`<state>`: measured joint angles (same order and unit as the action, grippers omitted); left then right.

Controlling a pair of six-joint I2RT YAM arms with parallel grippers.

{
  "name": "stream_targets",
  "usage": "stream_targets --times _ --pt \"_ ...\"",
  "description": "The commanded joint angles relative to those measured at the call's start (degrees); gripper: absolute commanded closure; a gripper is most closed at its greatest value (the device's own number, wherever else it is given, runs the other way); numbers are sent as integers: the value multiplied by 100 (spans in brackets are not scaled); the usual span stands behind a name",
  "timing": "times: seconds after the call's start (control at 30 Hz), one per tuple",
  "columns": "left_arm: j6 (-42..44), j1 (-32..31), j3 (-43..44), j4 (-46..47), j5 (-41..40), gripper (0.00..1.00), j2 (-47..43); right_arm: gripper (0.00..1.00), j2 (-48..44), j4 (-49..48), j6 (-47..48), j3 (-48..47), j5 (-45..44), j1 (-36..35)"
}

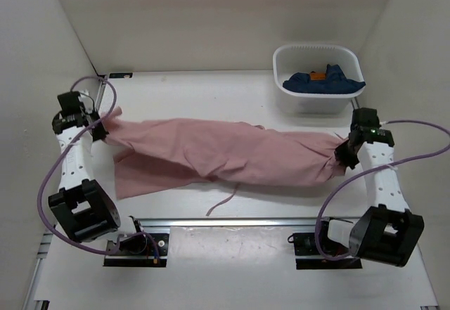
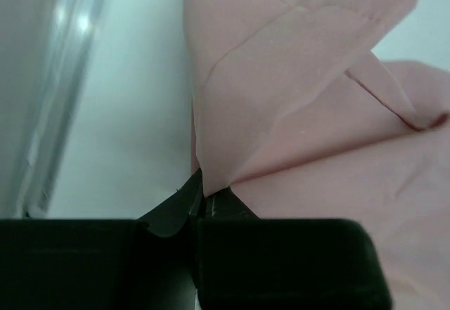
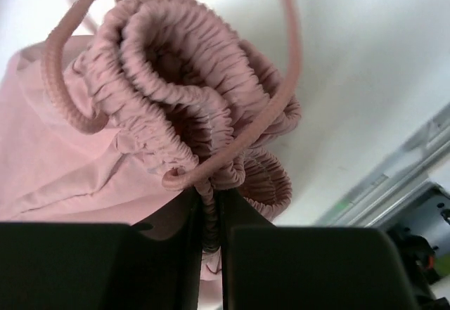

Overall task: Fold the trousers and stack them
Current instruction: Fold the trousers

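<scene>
1. Trousers (image 1: 225, 152) lie stretched across the middle of the table (image 1: 211, 92), from 9 o'clock to 3 o'clock.
2. Left gripper (image 1: 104, 128) pinches the leg end (image 2: 281, 78); right gripper (image 1: 342, 152) pinches the bunched waistband (image 3: 197, 113).
3. Pulling both ends probably makes the cloth flat for folding.

The long dusty-pink trousers (image 1: 225, 152) of thin wrinkled fabric stretch across the middle of the white table (image 1: 204, 95) between the left gripper (image 1: 105, 128) and the right gripper (image 1: 342, 152), both clamped on the cloth, barring the way from near half to far half. Behind them a wide band of bare tabletop runs to the back wall (image 1: 225, 22), hemmed at far right by the white plastic tub (image 1: 316, 46) holding a dark blue garment (image 1: 330, 84). In front, a narrower strip lies before the aluminium rail (image 1: 232, 221), crossed by a thin pink drawstring (image 1: 225, 199).
</scene>
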<state>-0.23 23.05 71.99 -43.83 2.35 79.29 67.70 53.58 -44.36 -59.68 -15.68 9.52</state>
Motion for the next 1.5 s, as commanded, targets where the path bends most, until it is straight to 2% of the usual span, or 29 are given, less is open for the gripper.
stream_targets --times 0.0,0.07,0.1,0.2,0.3,0.4,0.47,0.6,0.63,0.73,0.8,0.83,0.93,0.97,1.03,1.07,1.17,1.3,1.33,1.4,1.43,1.47 --pt "23 42 -754 -265 2 86 -396 100 156 57 112 657 -93 85" --pt "23 42 -1448 -344 2 86 -632 92 286 -189 112 904 -41 260" --pt "23 42 -1659 -345 2 86 -695 71 348 -251 199 1001 -40 261" --pt "23 42 -2381 -415 -50 80 -932 31 673 -313 392 1125 13 331" --pt "23 42 -2733 -415 -182 74 -1107 18 649 -85 393 1125 13 331" --pt "23 42 -2786 -415 -332 73 -1161 11 359 310 148 1125 -320 331" --pt "23 95 -2786 -363 -524 70 -1214 11 69 538 -19 1125 -383 331" --pt "23 296 -2734 -301 -850 48 -1214 11 -353 391 -660 1774 371 331" --pt "23 401 -2734 -232 -850 33 -1214 11 -415 216 -723 2080 521 331" --pt "23 717 -2681 -65 -789 13 -1214 18 -188 -400 -925 2346 715 331" --pt "23 902 -2418 -64 -491 4 -1082 25 136 -743 -925 2426 655 331" --pt "23 1069 -2339 -64 -385 2 -960 35 251 -805 -978 2426 654 331" --pt "23 1333 -2058 85 -16 0 -661 57 664 -876 -917 2365 522 331" --pt "23 1456 -1987 86 107 0 -564 70 726 -876 -864 2304 427 331" --pt "23 1527 -1698 138 616 0 -258 82 832 -710 -803 2233 286 331" --pt "23 1527 -1601 86 765 0 -186 92 832 -709 -733 2146 285 331" --pt "23 1527 -1380 33 1250 0 -54 100 701 -533 -601 1891 171 331" --pt "23 1527 -1651 -37 1250 0 332 100 490 -235 -548 1584 92 331" --pt "23 1527 -1740 -37 1311 3 394 100 490 -112 -548 1582 92 331" --pt "23 1527 -1907 -37 1390 16 534 100 437 11 -495 1433 39 331" --pt "23 1527 -2047 -37 1530 30 587 100 437 90 -495 1346 39 331" --pt "23 1527 -2109 -37 1601 39 666 100 385 91 -425 1293 39 331"
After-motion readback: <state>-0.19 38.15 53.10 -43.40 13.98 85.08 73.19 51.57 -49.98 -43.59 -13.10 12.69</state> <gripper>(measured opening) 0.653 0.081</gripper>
